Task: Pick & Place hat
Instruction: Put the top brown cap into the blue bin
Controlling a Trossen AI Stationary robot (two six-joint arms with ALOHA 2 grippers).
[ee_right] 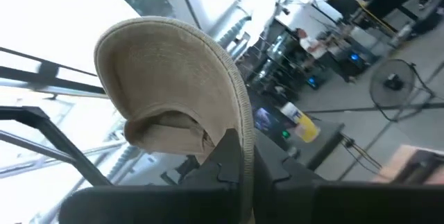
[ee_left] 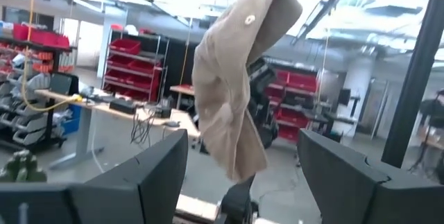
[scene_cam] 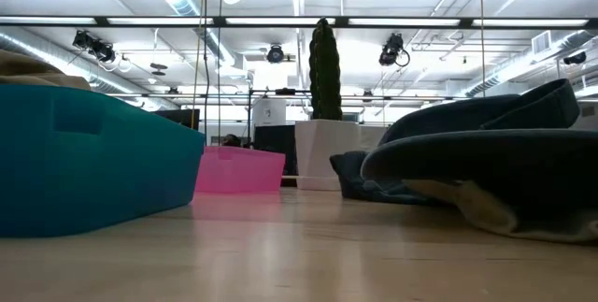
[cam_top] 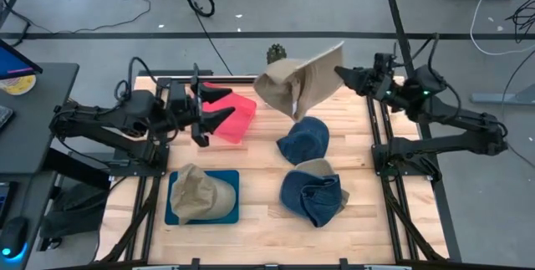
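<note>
A tan cap (cam_top: pixel 294 86) hangs in the air over the table's far middle, held by my right gripper (cam_top: pixel 343 72), which is shut on it. The left wrist view shows the tan cap (ee_left: pixel 236 85) dangling ahead of my left gripper (ee_left: pixel 243 182). My left gripper (cam_top: pixel 219 107) is open and hovers over the pink bin (cam_top: pixel 238 119) at the far left. A second tan cap (cam_top: pixel 199 191) lies in the teal bin (cam_top: pixel 230 211) at the near left. My right gripper pinches the tan cap's brim at its edge (ee_right: pixel 241 137) between its two fingers, coming level from the table's right. The cap is lifted clear of the table. Its crown (cam_top: pixel 276 90) hangs on the side away from the gripper, toward the left arm.
Two blue caps rest on the table's right half, one mid-table (cam_top: pixel 303 139) and one nearer (cam_top: pixel 313 193). A small cactus in a white pot (scene_cam: pixel 324 106) stands at the far edge. Bare wood shows between the bins and the blue caps.
</note>
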